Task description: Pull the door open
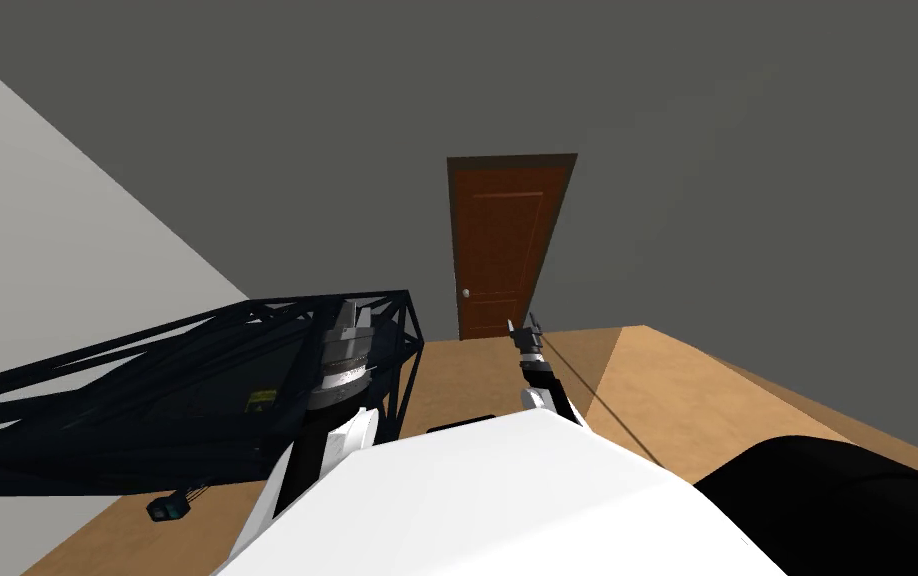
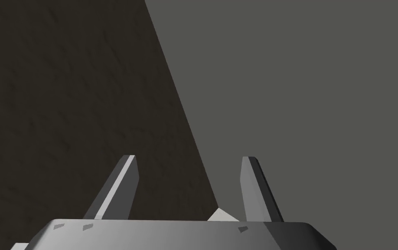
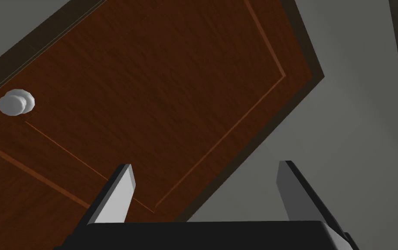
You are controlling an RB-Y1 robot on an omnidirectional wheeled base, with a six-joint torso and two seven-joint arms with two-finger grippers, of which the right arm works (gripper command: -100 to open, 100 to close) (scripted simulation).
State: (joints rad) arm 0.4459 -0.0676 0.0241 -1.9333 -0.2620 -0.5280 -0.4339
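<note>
Door [image 1: 502, 245], brown with two recessed panels, stands in a darker frame in the grey wall [image 1: 747, 150] straight ahead, at the far edge of the tan floor [image 1: 667, 390]. It looks flush with its frame, with no gap showing along either side. To the left in the head view a black lattice frame [image 1: 147, 370] of crossed bars stretches from the pale side wall toward the middle of the floor, ending short of the door. The left arm rises in front of that frame, and the left end effector [image 2: 190, 158] has its two fingers spread wide with nothing between them. The right arm reaches forward over the floor toward the door. The right end effector [image 3: 205, 167] is also fully parted, about a third of its wrist view across, and it grips nothing. It points at the door's upper panel and stays well apart from the surface. A small pale round knob [image 3: 16, 102] sits near the door's left edge as the head view shows it. It lies out to the side of the right end effector, beyond one finger and not between the two, and nothing touches it.
</note>
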